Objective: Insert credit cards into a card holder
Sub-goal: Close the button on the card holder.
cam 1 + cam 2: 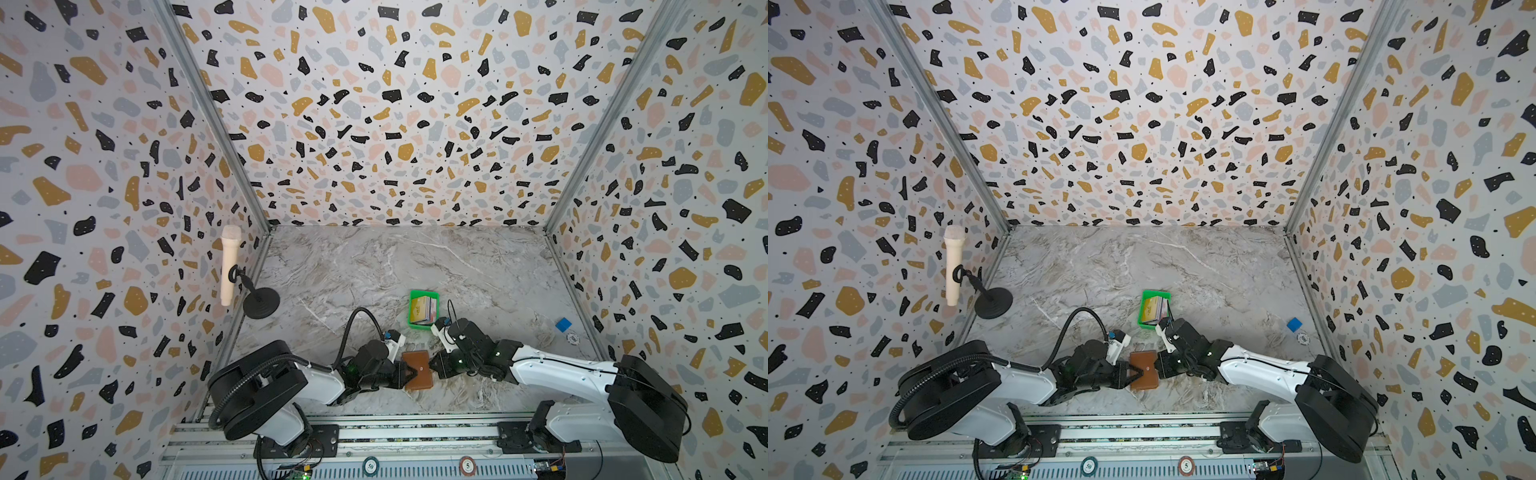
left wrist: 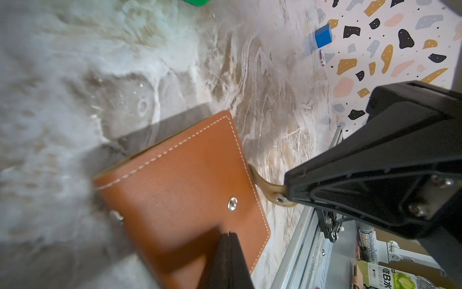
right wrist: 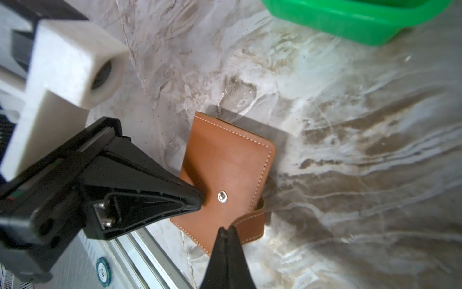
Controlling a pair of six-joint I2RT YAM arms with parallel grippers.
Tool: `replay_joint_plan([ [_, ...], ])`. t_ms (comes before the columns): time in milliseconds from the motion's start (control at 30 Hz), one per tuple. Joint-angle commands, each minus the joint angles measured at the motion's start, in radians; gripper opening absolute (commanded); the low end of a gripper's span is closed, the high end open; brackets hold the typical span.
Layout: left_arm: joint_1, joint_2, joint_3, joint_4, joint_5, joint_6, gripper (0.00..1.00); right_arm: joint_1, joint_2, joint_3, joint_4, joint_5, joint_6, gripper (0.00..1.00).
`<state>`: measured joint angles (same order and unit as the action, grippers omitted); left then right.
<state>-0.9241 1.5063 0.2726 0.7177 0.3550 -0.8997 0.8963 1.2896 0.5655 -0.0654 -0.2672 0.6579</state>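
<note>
The tan leather card holder lies closed on the marble table, near the front between both arms. My left gripper is shut, its tips resting on the cover beside the snap stud, with nothing between them. My right gripper is shut on the holder's snap tab, which is unsnapped and pulled off to the side. The credit cards stand as a mixed-colour stack in the green tray just behind the holder.
A microphone on a black stand is at the left wall. A blue cube and a poker chip lie near the right wall. The aluminium rail runs along the table's front edge.
</note>
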Motion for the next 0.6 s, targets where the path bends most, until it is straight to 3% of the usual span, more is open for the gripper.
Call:
replay_joint_plan([
  [0,-0.006,0.034,-0.021,-0.022,0.008,-0.016,0.0,0.012,0.017,0.047,0.012,0.021,0.002,0.0],
  [567,-0.006,0.051,-0.035,0.02,0.024,-0.02,0.0,0.062,0.126,0.125,-0.052,0.122,-0.038,0.0],
])
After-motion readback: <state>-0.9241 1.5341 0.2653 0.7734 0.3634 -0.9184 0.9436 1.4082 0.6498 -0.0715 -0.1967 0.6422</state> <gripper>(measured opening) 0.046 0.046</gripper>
